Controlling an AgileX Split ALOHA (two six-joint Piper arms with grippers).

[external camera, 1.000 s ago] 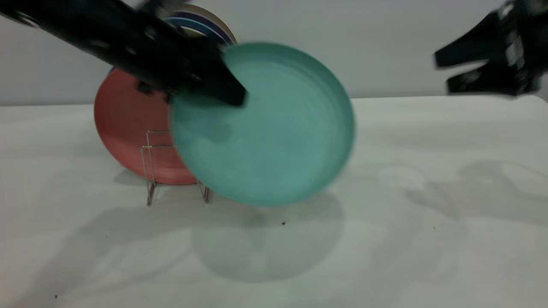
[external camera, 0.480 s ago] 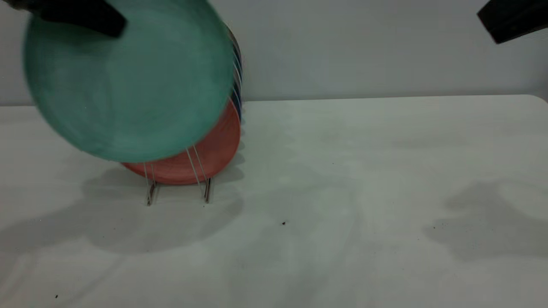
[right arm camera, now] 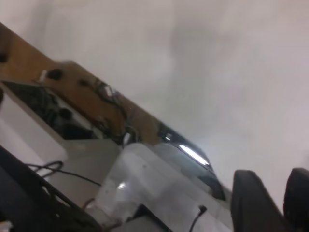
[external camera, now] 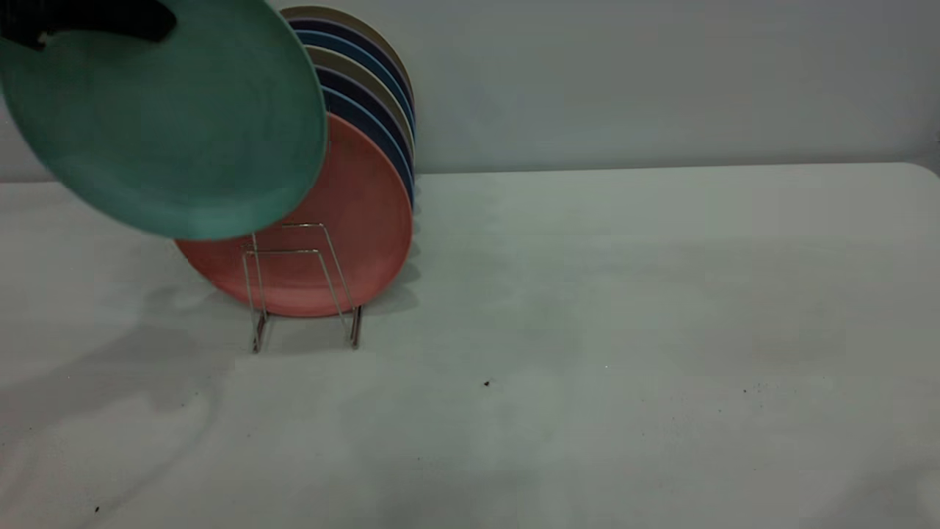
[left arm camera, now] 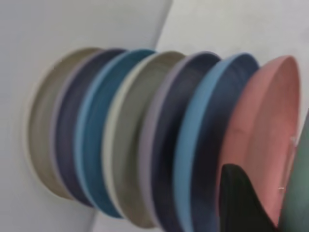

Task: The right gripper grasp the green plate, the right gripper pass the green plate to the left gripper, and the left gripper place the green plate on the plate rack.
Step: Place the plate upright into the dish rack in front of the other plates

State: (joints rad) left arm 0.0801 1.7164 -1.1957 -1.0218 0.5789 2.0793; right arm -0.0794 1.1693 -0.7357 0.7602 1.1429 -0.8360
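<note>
The green plate hangs tilted in the air at the upper left, in front of and above the plate rack. My left gripper is shut on the plate's top rim. In the left wrist view one black finger shows, with the plate's green edge beside it. The plate's lower edge overlaps the salmon-pink plate that stands in the rack's front slot. My right gripper is out of the exterior view. Its two fingers stand apart, empty, facing down to the white table top.
Behind the pink plate, several blue and beige plates stand in a row in the rack; they also show in the left wrist view. The white table stretches to the right of the rack.
My left gripper has carried the green plate from the table's middle up and to the left, above the rack's front. My right gripper has pulled away up and right, out of the exterior view.
</note>
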